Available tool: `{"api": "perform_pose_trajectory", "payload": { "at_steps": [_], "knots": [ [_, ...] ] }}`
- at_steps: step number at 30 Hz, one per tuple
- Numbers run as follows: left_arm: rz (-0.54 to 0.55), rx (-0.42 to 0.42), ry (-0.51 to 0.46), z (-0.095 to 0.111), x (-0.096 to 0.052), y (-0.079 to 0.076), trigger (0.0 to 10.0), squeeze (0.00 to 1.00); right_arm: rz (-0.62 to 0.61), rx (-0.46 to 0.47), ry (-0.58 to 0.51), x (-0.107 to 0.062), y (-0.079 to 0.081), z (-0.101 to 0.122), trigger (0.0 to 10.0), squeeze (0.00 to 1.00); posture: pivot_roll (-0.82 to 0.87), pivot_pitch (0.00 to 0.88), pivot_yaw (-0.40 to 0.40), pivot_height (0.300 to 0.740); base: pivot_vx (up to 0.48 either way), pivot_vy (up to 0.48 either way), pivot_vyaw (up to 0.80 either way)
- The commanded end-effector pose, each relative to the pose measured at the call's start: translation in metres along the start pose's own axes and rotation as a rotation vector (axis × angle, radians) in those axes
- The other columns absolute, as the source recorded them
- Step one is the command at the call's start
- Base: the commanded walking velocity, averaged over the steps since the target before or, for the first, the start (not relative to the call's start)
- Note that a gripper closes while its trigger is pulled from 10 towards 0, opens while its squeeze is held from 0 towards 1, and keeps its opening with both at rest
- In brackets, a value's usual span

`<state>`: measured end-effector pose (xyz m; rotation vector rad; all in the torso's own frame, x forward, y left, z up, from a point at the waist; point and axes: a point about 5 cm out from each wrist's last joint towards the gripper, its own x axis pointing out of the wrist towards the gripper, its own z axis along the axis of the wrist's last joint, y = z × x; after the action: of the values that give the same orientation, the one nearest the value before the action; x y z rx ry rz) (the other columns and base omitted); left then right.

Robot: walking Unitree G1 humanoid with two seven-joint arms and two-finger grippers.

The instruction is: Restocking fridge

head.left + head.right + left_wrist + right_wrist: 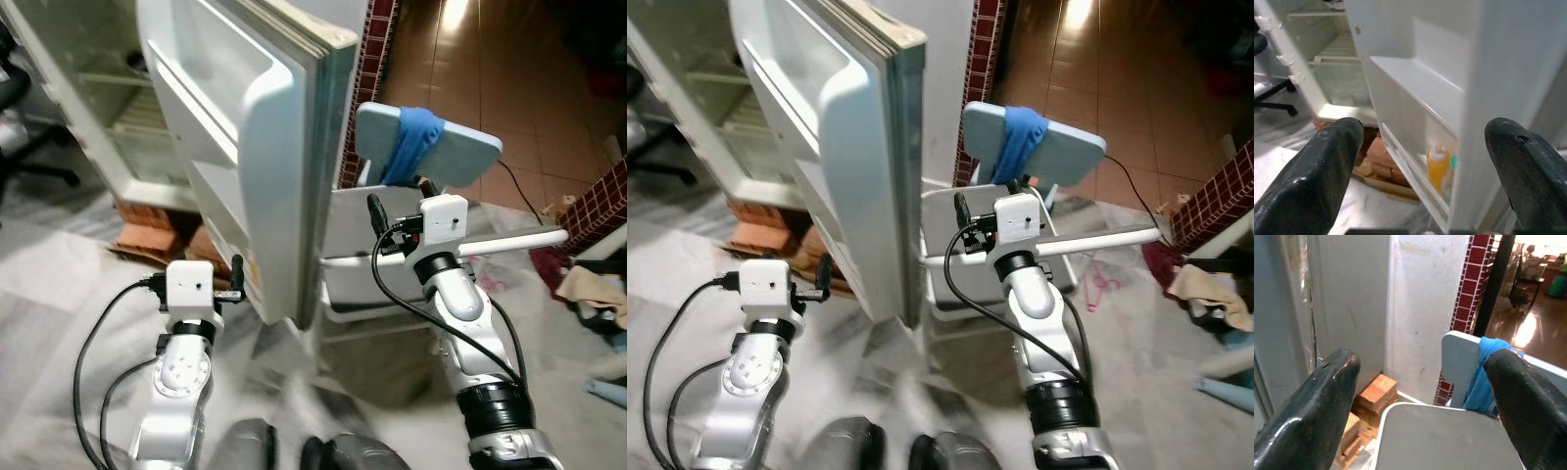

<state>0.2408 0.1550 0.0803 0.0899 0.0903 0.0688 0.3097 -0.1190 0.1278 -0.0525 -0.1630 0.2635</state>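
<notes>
I see the white fridge door (pixel 265 147) swung open ahead, the open fridge cabinet (pixel 108 108) far left behind it. An orange bottle (pixel 1437 166) sits in the door's lowest shelf. Right of the door stands a pale plastic chair (pixel 431 157), a blue cloth (pixel 411 142) draped over its back.

White fridge door (pixel 265 127), orange bottle (pixel 1437 169), blue cloth (pixel 411 142), pale blue chair (pixel 460 152), dark red tiled wall (pixel 1471 279)

Blue cloth (pixel 409 143) draped over pale chair back (pixel 468 152), red-tiled pillar (pixel 1474 279), stacked bricks (pixel 1374 394)
</notes>
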Motion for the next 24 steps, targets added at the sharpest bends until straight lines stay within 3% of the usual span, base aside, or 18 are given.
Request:
{"api": "perform_pose_trajectory", "payload": {
  "at_steps": [1, 4, 5, 7, 12, 15, 20, 24],
  "knots": [
    [0.005, -0.009, 0.0, 0.002, -0.001, 0.0, 10.0, 0.0, 0.006, 0.004, 0.016, -0.002, -0.004, -0.003, 10.0, 0.0, 0.09, 0.129, -0.019, 0.74, 0.0, 0.0, 0.0],
    [0.043, -0.038, 0.022, 0.001, -0.003, 0.007, 10.0, 0.0, 0.046, 0.074, 0.011, 0.0, -0.003, -0.002, 10.0, 0.0, 0.1, 0.131, -0.018, 0.74, 0.0, 0.0, 0.0],
    [0.068, -0.039, 0.026, -0.001, -0.006, 0.011, 10.0, 0.0, 0.06, 0.147, 0.002, 0.005, -0.005, 0.002, 10.0, 0.0, 0.1, 0.133, -0.02, 0.74, 0.0, 0.0, 0.0],
    [0.082, -0.044, 0.036, -0.003, -0.009, 0.014, 10.0, 0.0, 0.069, 0.176, -0.009, 0.011, -0.006, 0.006, 10.0, 0.0, 0.1, 0.134, -0.021, 0.74, 0.0, 0.0, 0.0],
    [0.128, -0.038, 0.037, 0.0, -0.015, 0.025, 10.0, 0.0, 0.091, 0.137, -0.059, 0.034, -0.008, 0.021, 10.0, 0.0, 0.15, 0.153, -0.029, 0.74, 0.0, 0.0, 0.32],
    [0.148, -0.028, 0.051, 0.0, -0.019, 0.029, 10.0, 0.0, 0.071, 0.187, -0.051, 0.042, -0.008, 0.023, 10.0, 0.0, 0.17, 0.161, -0.042, 0.74, 0.0, 0.0, 0.8],
    [0.153, -0.006, 0.059, 0.0, -0.019, 0.028, 10.0, 0.0, 0.07, 0.186, -0.052, 0.049, -0.003, 0.026, 10.0, 0.0, 0.18, 0.17, -0.054, 0.74, 0.0, 0.0, 0.8],
    [0.168, -0.03, 0.08, -0.005, -0.022, 0.024, 10.0, 0.0, 0.023, 0.172, -0.036, 0.055, -0.002, 0.029, 10.0, 0.0, 0.17, 0.171, -0.072, 0.74, 0.0, 0.0, 0.0]
  ]
}}
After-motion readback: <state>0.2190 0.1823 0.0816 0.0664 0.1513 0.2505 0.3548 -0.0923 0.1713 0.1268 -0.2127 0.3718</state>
